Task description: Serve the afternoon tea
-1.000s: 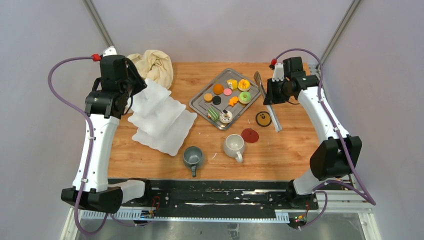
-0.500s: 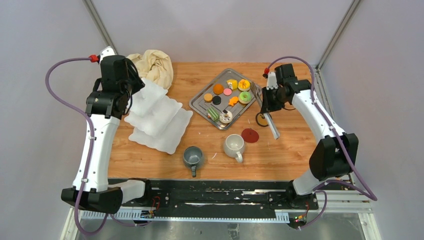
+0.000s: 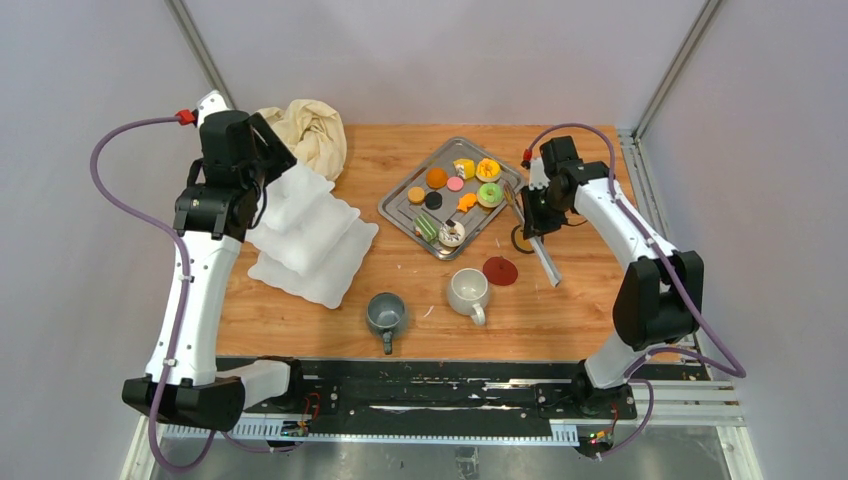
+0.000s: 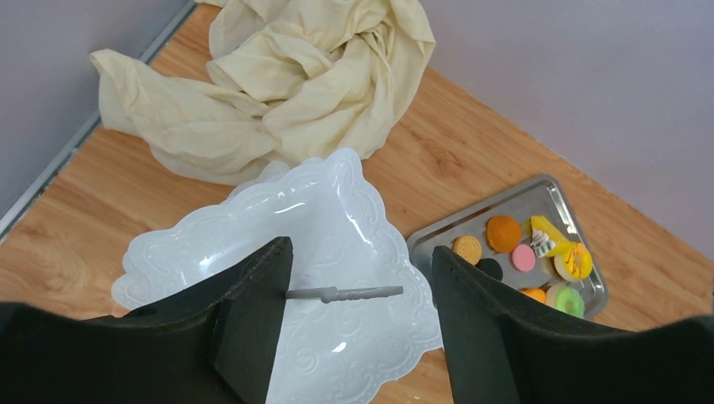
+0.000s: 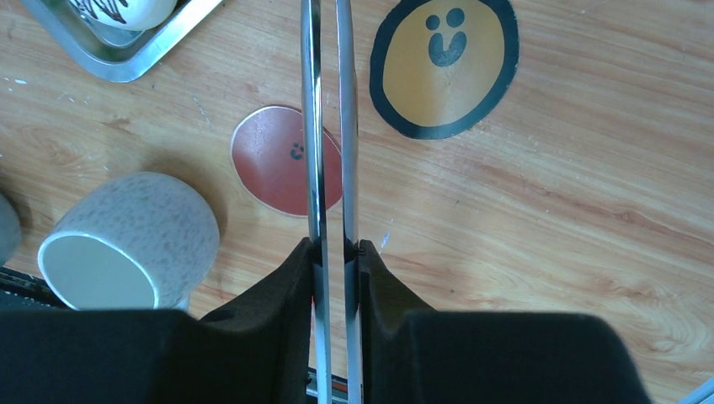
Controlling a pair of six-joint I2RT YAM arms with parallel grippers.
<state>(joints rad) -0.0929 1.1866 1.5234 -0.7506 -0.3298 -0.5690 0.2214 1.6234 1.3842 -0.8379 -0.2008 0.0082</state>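
Observation:
The white three-tier stand (image 3: 310, 235) is upright at the left of the table; in the left wrist view its top tier (image 4: 337, 210) lies under my jaws. My left gripper (image 3: 262, 175) (image 4: 360, 251) is open, with the stand's thin post (image 4: 345, 294) between the jaws, touching the left finger. Pastries, among them a green ring doughnut (image 3: 489, 194) (image 4: 562, 296), lie on the steel tray (image 3: 400, 205). My right gripper (image 3: 527, 215) (image 5: 334, 246) is shut on steel tongs (image 3: 545, 262) (image 5: 311, 126), beside the tray's right edge. The grey mug (image 3: 386, 313) and the white mug (image 3: 467, 290) (image 5: 126, 240) stand near the front.
A beige cloth (image 3: 310, 135) (image 4: 286, 84) is bunched at the back left. A red coaster (image 3: 500, 270) (image 5: 282, 160) and a yellow smiley coaster (image 3: 522, 240) (image 5: 444, 63) lie under the tongs, right of the white mug.
My right gripper has carried the tongs lower and nearer, beside the tray's right edge. The stand has shifted a little left under my left gripper.

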